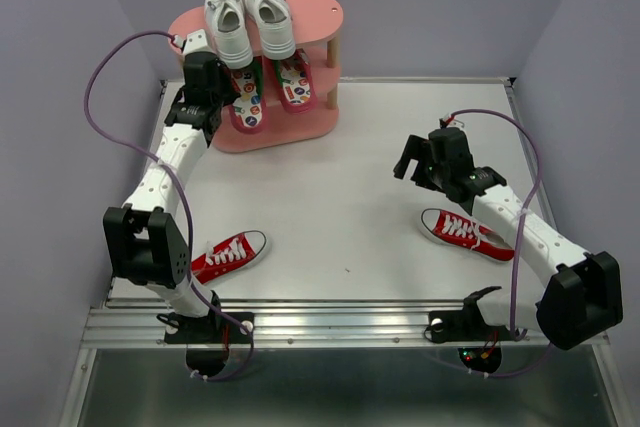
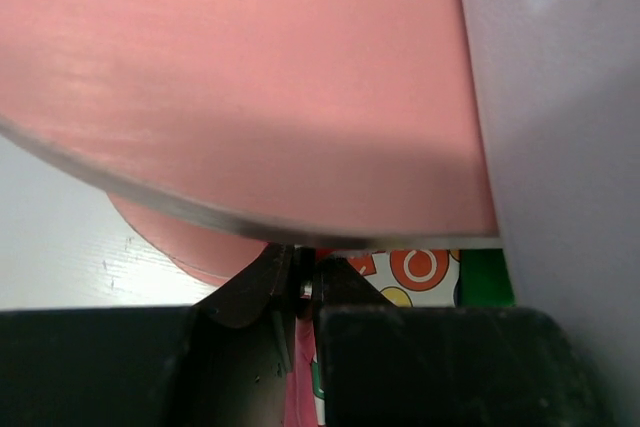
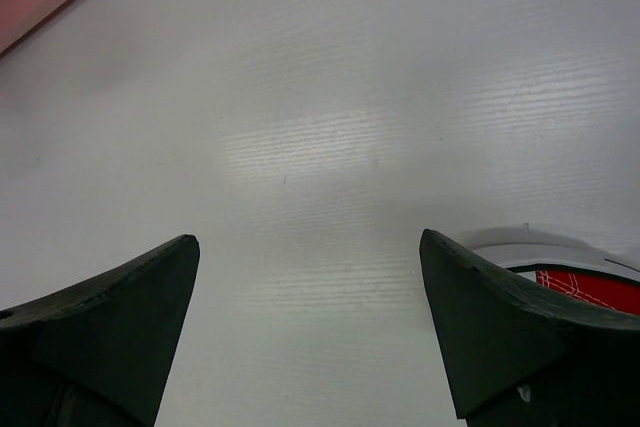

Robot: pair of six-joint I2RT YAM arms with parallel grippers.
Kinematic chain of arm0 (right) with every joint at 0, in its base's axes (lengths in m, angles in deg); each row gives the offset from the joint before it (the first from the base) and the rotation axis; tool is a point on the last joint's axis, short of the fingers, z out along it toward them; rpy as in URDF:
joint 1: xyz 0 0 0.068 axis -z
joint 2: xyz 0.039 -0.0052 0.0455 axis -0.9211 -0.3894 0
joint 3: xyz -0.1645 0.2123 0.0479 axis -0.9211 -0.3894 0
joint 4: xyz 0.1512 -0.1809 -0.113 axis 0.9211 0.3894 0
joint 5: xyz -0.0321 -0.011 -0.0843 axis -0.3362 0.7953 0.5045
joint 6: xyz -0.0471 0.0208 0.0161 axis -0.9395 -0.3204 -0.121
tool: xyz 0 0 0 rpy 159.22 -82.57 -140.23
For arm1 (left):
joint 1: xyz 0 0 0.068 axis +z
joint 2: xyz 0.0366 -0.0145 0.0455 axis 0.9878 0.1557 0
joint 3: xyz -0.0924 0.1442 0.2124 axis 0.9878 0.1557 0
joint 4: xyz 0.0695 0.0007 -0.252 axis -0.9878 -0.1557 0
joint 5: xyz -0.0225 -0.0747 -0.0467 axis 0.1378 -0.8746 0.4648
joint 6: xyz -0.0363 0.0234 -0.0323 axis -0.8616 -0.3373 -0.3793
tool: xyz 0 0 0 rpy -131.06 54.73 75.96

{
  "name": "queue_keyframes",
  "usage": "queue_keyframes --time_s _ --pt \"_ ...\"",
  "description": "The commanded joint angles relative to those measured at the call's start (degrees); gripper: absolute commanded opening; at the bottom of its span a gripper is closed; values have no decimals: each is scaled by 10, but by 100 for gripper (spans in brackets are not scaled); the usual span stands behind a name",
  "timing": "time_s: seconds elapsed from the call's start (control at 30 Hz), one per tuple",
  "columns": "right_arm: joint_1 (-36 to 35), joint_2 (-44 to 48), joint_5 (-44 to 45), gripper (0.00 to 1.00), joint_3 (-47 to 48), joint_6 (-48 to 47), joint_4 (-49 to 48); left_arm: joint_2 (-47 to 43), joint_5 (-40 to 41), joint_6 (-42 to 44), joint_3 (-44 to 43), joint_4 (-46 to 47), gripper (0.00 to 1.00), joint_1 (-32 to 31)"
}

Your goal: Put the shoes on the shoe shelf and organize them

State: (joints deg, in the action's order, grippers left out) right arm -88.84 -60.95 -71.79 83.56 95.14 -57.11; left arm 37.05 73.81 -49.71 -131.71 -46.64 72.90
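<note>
flip-flop (image 2: 425, 269) pinched in left tool (image 2: 303, 282), under shelf board (image 2: 250, 77).

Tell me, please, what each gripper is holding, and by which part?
The left gripper pinches a red flip-flop by its thin edge; the right gripper is open, holding nothing.

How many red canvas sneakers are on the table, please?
2 red canvas sneakers: one front left beside the left arm's base, the other right, partly under the right arm.
</note>
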Motion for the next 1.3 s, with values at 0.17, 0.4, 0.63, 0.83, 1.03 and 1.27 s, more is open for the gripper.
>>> queue_keyframes --time_s 0.17,0.4,0.63,0.83,1.03,1.27 --pt "1 20 6 97 19 2 6 4 10 -27 -37 99 0 1" --pt "1 26 10 97 20 -1 13 21 22 -46 -36 85 30 1" --pt "1 30 10 97 17 0 18 9 16 -54 -16 101 55 1" --pt "1 28 7 97 21 1 17 -13 -7 -55 -7 98 56 1" --pt "1 26 6 97 24 -1 18 -60 -32 -42 30 81 56 0" --pt "-6 2 -23 95 40 -6 4 -126 -49 -29 90 59 56 -5"
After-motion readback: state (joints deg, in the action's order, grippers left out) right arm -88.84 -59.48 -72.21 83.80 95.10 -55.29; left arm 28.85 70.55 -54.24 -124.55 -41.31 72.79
